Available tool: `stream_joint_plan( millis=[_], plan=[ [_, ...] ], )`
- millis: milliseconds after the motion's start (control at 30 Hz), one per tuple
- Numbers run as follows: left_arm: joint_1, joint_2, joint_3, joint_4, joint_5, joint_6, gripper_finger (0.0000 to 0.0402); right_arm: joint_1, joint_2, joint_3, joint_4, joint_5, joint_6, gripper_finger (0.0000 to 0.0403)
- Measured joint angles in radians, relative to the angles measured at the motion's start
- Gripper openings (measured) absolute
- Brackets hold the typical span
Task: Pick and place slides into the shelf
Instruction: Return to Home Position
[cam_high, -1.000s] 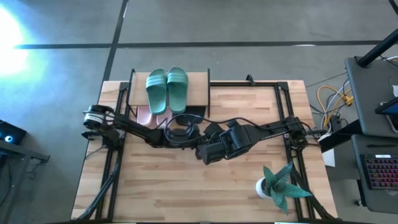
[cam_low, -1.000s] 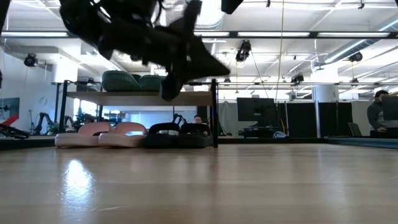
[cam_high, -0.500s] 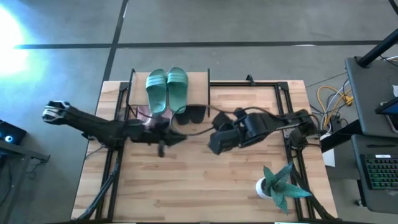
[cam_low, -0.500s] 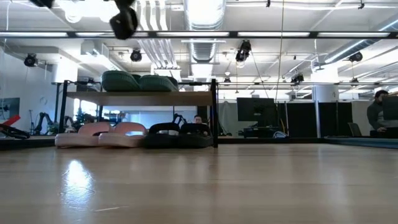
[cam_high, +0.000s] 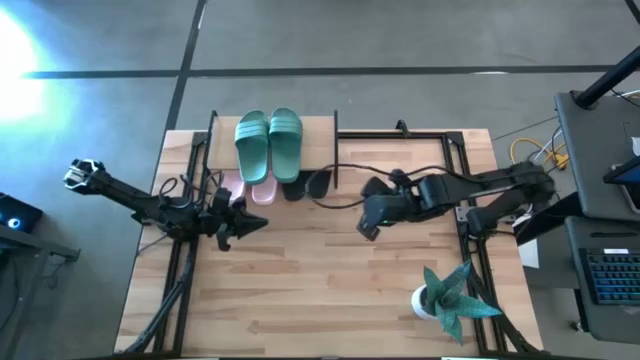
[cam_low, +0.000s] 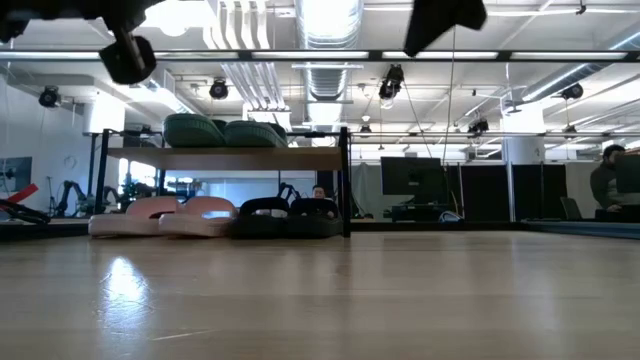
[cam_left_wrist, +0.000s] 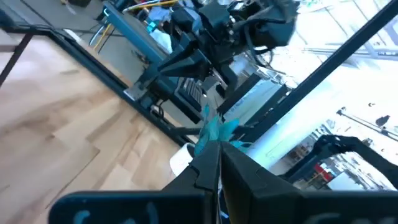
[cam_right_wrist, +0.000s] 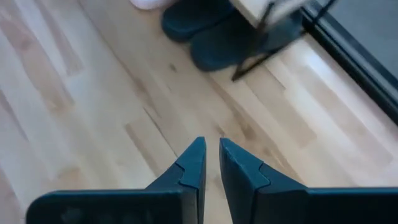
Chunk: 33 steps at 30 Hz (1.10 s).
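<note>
Shelf (cam_low: 225, 158) at the table's (cam_high: 330, 290) far edge holds the slides: green pair (cam_high: 268, 143) on its top board, pink pair (cam_low: 160, 216) and black pair (cam_low: 288, 216) side by side underneath. The left gripper (cam_high: 256, 222) hovers just before it, fingers pressed together. The right gripper (cam_high: 367, 227) hangs over mid-table, fingers seemingly almost touching.

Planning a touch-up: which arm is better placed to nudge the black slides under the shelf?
Right: the right gripper faces the black slides nearby; the left gripper points away, toward the potted plant.
</note>
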Motion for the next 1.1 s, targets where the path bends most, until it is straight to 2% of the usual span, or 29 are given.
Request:
stream_joint_plan(
  millis=[100,233,333,500,633,733,900,967,1100],
  plan=[
    [0.000,-0.034,-0.027,0.005,0.042,-0.018,0.0000,-0.012,-0.112,-0.128,0.023,0.011,-0.005,0.0038],
    [0.000,-0.064,-0.025,0.007,0.077,-0.029,0.0000,-0.026,-0.271,-0.225,-0.006,0.096,-0.005,0.0038],
    [0.000,-0.090,-0.014,0.009,0.077,0.033,0.0000,-0.036,-0.385,-0.244,-0.092,0.154,0.019,0.0038],
    [0.000,-0.127,-0.012,0.044,0.085,0.040,0.0000,-0.035,-0.549,-0.244,-0.111,0.159,0.198,0.0038],
    [0.000,-0.143,-0.014,0.063,0.135,0.175,0.0000,-0.019,-0.635,-0.244,-0.076,0.151,0.118,0.0038],
    [0.008,-0.151,-0.017,0.101,0.143,0.335,0.0000,-0.016,-0.690,-0.270,0.039,0.111,-0.021,0.0038],
    [0.015,-0.151,-0.019,0.113,0.140,0.549,0.0000,-0.018,-0.814,-0.437,0.367,-0.079,-0.260,0.0038],
    [0.015,-0.151,-0.021,0.105,0.143,0.585,0.0000,-0.018,-0.870,-0.538,0.488,-0.113,-0.294,0.0038],
    [0.016,-0.165,-0.069,0.100,0.165,0.574,0.0000,-0.020,-0.998,-0.744,0.630,-0.113,-0.270,0.0038]
  ],
)
